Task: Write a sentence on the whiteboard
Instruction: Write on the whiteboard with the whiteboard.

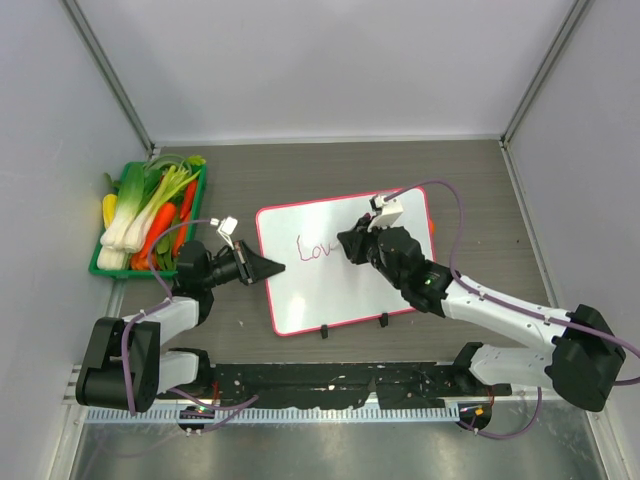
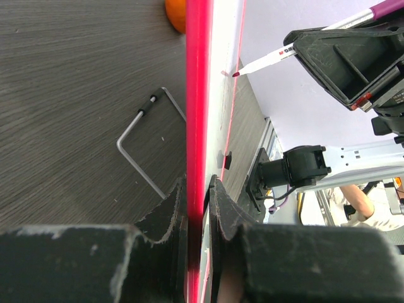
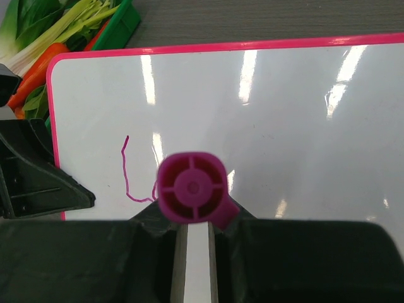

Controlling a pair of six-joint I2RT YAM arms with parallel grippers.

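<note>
1. Left claw (image 1: 268, 268) is clamped on the pink frame of the whiteboard (image 1: 340, 295), at the middle of its left short edge; the left wrist view shows a finger on each side of the frame.
2. Right claw (image 1: 350, 243) is closed around a marker (image 2: 271, 60), holding it over the upper middle of the board.
3. The right wrist view looks down the marker's round pink end cap, which sits between the two fingers.
4. The marker's tip is just off the white surface, seen from the left wrist.
5. The whiteboard sits on the table (image 1: 300, 170) between the two arms, slightly skewed, with its two black feet (image 1: 324, 332) on the near long edge.
6. I cannot tell whether the gripped edge is raised off the table.
7. Pink handwriting (image 1: 318, 249) on the upper middle of the board reads roughly "Lov", ending just beside the marker.
8. A green tray (image 1: 97, 267) of vegetables (image 1: 150, 205) stands at the table's left side, near the left arm and apart from the board.
9. A small orange thing (image 1: 432, 228) lies against the board's right edge.
10. A bent metal wire (image 2: 142, 145) shows on the table beside the frame in the left wrist view.
</note>
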